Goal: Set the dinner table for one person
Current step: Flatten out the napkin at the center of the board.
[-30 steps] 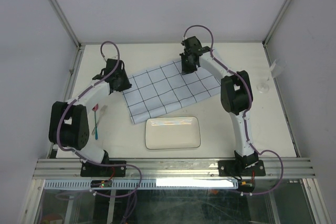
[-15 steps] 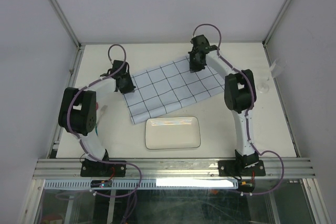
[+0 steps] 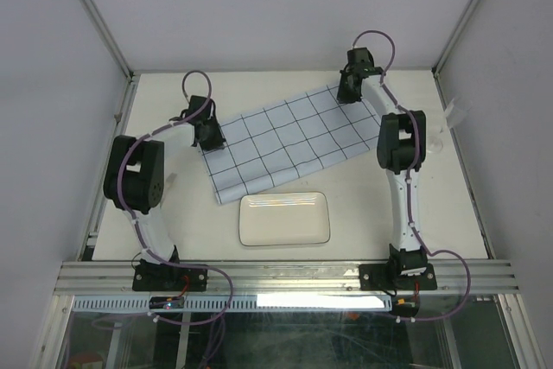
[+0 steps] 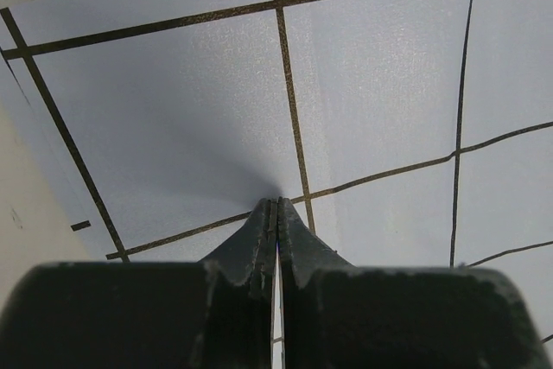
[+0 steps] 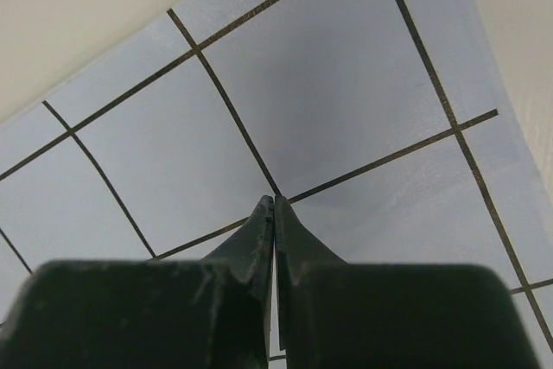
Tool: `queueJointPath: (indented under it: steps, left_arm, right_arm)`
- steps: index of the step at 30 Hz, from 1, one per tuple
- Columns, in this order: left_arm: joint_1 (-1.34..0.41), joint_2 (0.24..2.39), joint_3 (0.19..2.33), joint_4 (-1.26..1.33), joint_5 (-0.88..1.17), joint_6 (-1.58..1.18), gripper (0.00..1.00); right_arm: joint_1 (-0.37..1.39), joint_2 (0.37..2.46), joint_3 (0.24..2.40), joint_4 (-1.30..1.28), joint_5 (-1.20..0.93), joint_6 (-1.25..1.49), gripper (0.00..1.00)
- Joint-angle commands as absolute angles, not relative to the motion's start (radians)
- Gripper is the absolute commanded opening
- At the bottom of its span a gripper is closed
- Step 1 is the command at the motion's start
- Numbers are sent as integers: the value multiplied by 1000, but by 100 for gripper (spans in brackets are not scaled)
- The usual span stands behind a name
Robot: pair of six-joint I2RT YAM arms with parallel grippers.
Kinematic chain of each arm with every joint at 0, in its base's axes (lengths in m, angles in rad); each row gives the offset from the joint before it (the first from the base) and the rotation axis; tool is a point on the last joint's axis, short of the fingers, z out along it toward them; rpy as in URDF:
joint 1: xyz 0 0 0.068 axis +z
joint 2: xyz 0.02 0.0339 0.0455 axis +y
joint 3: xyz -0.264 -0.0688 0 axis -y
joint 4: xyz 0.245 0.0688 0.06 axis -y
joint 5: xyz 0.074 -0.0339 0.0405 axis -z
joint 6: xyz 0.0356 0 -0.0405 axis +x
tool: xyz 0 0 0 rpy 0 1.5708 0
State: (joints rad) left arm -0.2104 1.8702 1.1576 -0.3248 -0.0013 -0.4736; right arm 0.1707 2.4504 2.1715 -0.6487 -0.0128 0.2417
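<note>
Pinching cloth (image 3: 276, 140) corners, left end effector (image 4: 275, 213), right end effector (image 5: 273, 209); dinner table (image 3: 259, 88) around its edges

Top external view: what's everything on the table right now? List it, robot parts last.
dinner table: one, cream-white, under everything
cloth: one, pale blue with a dark grid, diagonal at mid-table
plate: one, white, rectangular, in front of the cloth
small item: one, whitish, by the right rail, too small to identify
left arm, right arm: two, white and black, bases at the near edge
left fingers: black, shut on the cloth's left corner
right fingers: black, shut on the cloth's far right corner
</note>
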Motion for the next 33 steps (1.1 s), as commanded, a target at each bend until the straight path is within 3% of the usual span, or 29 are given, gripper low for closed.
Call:
queueJointPath:
  steps: [1, 20, 29, 33]
  left_arm:
    - [-218, 1910, 1207, -316, -17, -448, 0]
    - [-129, 2056, 1438, -412, -12, -385, 0]
    - [-99, 2170, 1635, -467, 3, -352, 0]
    - [-100, 2117, 1628, -481, 33, -365, 0]
  right_arm:
    - [170, 2459, 2193, -616, -8, 240, 0]
    - [118, 2323, 1806, -625, 138, 272, 0]
    - [116, 2265, 1739, -675, 119, 293, 0]
    - [116, 2252, 1740, -669, 113, 286, 0]
